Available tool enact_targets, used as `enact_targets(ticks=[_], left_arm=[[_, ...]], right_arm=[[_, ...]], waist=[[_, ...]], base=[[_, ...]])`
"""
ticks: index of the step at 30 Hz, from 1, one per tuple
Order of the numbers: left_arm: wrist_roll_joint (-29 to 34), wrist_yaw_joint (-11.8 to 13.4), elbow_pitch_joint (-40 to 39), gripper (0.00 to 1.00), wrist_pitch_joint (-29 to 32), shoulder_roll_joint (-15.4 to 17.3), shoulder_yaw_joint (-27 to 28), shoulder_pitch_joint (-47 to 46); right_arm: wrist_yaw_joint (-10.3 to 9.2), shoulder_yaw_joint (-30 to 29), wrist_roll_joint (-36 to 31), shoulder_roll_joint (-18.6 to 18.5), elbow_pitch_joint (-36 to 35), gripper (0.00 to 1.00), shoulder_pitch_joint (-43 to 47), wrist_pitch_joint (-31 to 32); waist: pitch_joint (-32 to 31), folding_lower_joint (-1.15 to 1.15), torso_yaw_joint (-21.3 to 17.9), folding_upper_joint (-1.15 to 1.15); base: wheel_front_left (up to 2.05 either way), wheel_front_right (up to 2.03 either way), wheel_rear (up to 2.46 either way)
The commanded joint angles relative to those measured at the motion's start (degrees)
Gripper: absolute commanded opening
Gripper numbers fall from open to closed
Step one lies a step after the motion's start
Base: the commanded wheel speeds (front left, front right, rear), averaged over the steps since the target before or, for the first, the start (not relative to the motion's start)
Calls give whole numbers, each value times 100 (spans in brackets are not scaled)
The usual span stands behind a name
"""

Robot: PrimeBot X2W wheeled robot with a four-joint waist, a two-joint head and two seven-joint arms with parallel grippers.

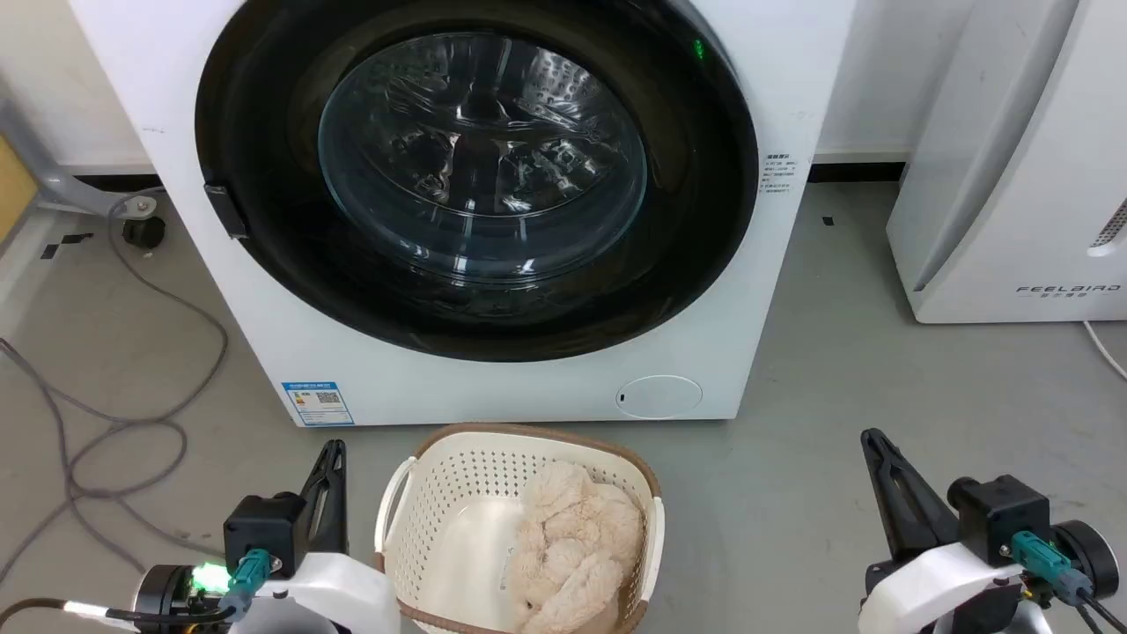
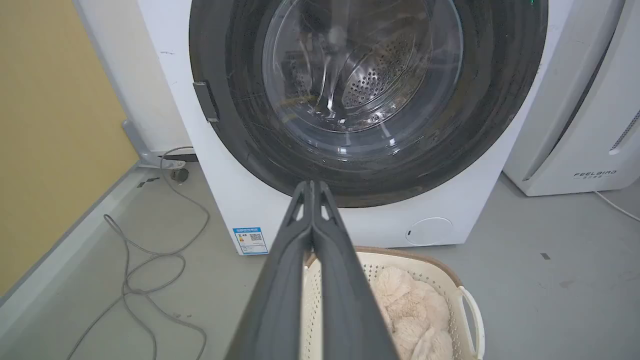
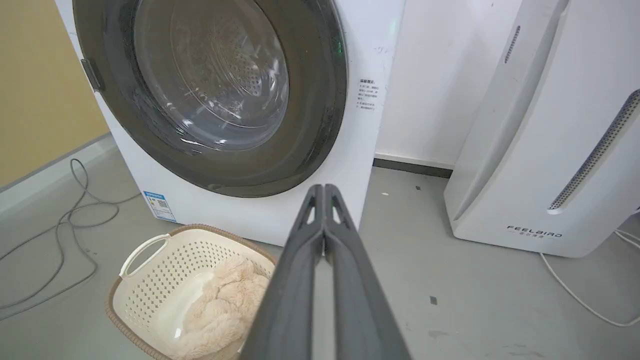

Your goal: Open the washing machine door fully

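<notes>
The washing machine door (image 1: pixel 475 176) sits closed above left tool (image 1: pixel 333 451) and right tool (image 1: pixel 872 438), both narrow and empty; hooking its left-edge tab (image 1: pixel 226 210) seems surest.

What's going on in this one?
Nothing is being handled yet. The door of the washing machine looks shut. The left gripper and right gripper are both shut and empty, low in front of the machine and apart from it. A basket holding a fluffy beige cloth sits on the floor between them.
</notes>
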Motion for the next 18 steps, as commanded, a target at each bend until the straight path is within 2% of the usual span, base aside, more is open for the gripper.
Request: enact_targets(ticks=[1,18], left_arm=[[16,-25,-27,0,2,1,5,-89],[16,-25,-27,0,2,1,5,-89]], right_arm=[[5,-15,-44,1,-26,0,0,4],[5,-15,-44,1,-26,0,0,4]], waist=[[0,0,0,0],[0,0,0,0]], base=[[0,0,0],[0,0,0]])
